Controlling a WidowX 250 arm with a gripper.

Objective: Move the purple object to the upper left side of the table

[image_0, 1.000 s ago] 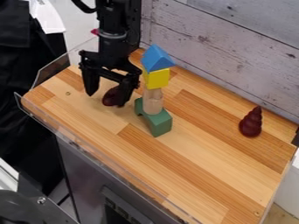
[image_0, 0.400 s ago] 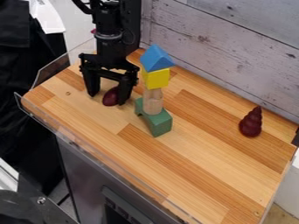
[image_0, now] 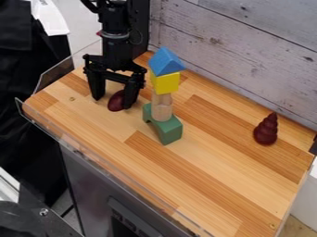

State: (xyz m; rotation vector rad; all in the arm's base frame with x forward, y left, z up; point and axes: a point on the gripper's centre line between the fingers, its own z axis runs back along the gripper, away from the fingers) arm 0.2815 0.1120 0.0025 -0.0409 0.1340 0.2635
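While the black two-finger gripper (image_0: 112, 103) hangs released, fingers apart, the smooth, rounded dark-purple object (image_0: 115, 102) lies on the striped wooden tabletop (image_0: 210, 159), partly behind one finger. Nearby stands a blue-peaked block stack (image_0: 165, 83).

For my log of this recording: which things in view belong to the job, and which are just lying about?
Part of the job:
- rounded dark purplish object, apparently the one meant, by the gripper
- wooden table

Just lying about:
- tiered dark red piece
- stack: green block, plain wooden pieces, yellow block, blue block
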